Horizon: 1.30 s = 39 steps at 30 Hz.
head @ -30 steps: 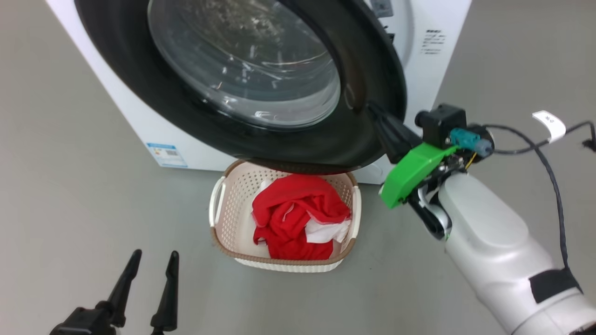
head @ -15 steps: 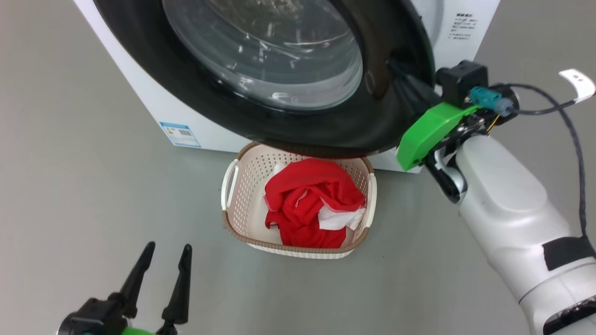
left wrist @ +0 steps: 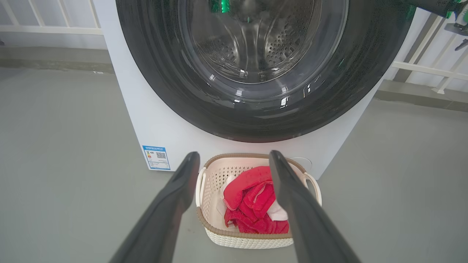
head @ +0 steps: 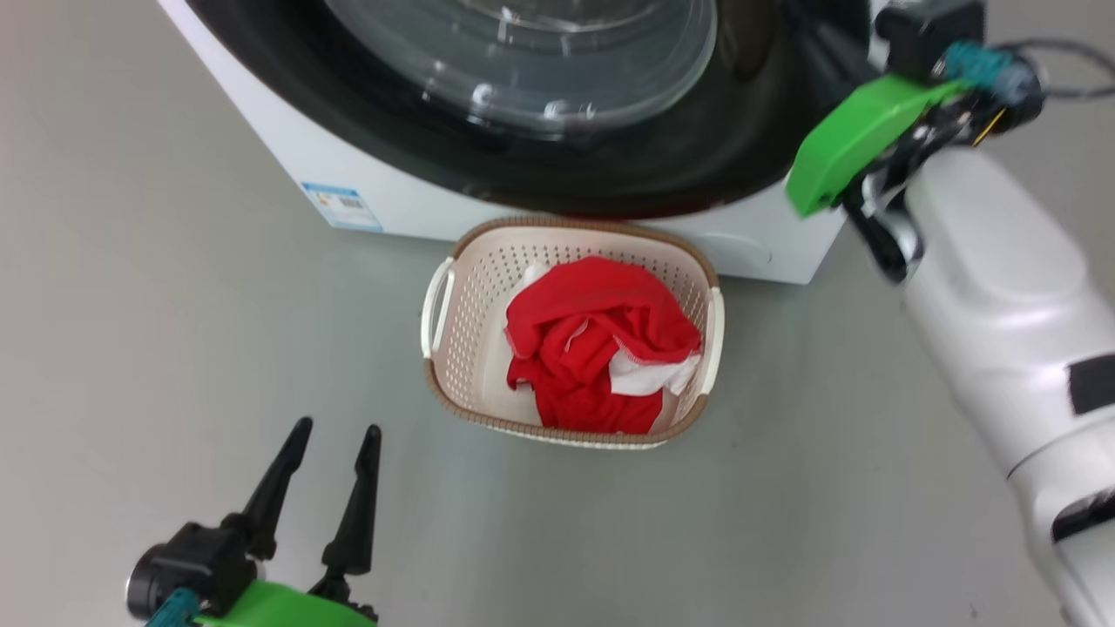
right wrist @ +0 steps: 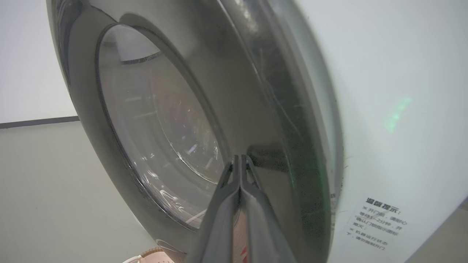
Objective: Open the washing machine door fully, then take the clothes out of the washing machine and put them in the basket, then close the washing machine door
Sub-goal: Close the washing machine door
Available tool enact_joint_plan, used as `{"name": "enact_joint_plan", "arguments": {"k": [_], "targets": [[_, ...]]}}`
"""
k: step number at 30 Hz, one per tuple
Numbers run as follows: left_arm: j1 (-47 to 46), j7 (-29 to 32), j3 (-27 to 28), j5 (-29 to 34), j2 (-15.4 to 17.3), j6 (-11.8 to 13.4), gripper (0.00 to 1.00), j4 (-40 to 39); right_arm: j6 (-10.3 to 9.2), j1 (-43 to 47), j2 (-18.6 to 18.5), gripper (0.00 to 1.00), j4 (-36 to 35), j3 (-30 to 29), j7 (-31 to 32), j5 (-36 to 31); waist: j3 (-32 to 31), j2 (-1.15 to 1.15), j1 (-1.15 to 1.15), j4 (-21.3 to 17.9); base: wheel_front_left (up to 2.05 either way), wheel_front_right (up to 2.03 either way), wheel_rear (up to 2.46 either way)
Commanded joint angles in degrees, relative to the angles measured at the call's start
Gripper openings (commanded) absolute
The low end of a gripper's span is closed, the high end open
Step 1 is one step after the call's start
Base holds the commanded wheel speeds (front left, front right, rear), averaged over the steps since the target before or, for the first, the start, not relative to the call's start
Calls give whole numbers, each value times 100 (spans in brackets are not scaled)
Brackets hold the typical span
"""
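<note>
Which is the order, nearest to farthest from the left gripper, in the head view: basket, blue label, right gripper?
1. The basket, just ahead, rightward.
2. The blue label, low on the washing machine.
3. The right gripper, far right.

The washing machine door (head: 662, 174) hangs just above the basket's (head: 566, 225) far rim; bare floor (head: 174, 348) lies open around its other three sides.

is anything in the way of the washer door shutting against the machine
Nothing visible does. The round black-rimmed glass door lies nearly flat against the white front-loading washing machine; the cream perforated plastic basket of red fabric clothes sits lower, on the floor. The right gripper, jaws shut, touches the door's outer rim.
</note>
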Motion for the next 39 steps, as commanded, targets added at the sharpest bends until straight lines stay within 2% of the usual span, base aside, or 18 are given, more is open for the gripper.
{"name": "enact_joint_plan", "arguments": {"k": [1,8,13,21,27,28,29,30,31,33,34,35,36,38,39], "targets": [[-209,-51,130,-10,137,-31,100,-71,-6,-267,-14,0,-19,7,-36,-60,177,0,0,91,0,0,0],[-472,-51,2,-66,139,-31,100,-8,-6,-888,-253,0,285,-74,-36,-122,465,0,0,297,0,0,0],[-501,-51,50,-71,122,-31,100,42,-6,-1091,-249,0,327,-354,-36,-308,526,0,0,292,0,0,0],[-520,-51,118,-75,112,-31,100,116,-6,-924,-93,0,264,-684,-36,-561,410,0,0,159,0,0,0],[-490,-51,228,-86,139,-31,100,191,-6,-405,90,0,37,-926,-36,-640,183,0,0,-103,0,0,0],[-472,-51,254,-78,146,-31,100,211,-6,-278,120,5,-27,-959,-36,-654,132,0,0,-162,0,0,0],[-453,-51,285,-74,149,-31,100,224,-6,-141,148,16,-93,-1006,-36,-671,79,0,0,-229,0,0,0],[-430,-51,320,-80,149,-31,100,232,-6,0,174,34,-177,-1088,-36,-687,28,0,0,-300,0,0,0],[-406,-51,359,-87,144,-31,100,238,-6,153,199,44,-265,-1143,-36,-725,-21,0,0,-373,0,0,0],[-358,-51,420,-71,149,-31,100,252,-6,468,244,55,-462,-1288,-36,-774,-118,0,0,-515,0,0,0],[-339,-51,436,-56,161,-31,100,257,-6,628,260,68,-566,-1349,-36,-819,-164,0,0,-583,0,0,0],[-325,-51,455,-49,169,-31,100,262,-6,788,274,72,-669,-1411,-36,-850,-214,0,0,-645,0,0,0],[-315,-51,485,-45,171,-31,100,268,-6,947,284,84,-774,-1466,-36,-880,-267,0,0,-703,0,0,0],[-295,-51,528,-25,181,-31,100,279,-6,1259,296,92,-960,-1499,-36,-896,-379,0,0,-810,0,0,0],[-282,-51,545,-17,186,-31,100,285,-6,1409,298,93,-1052,-1458,-36,-823,-438,0,0,-858,0,0,0]]}}
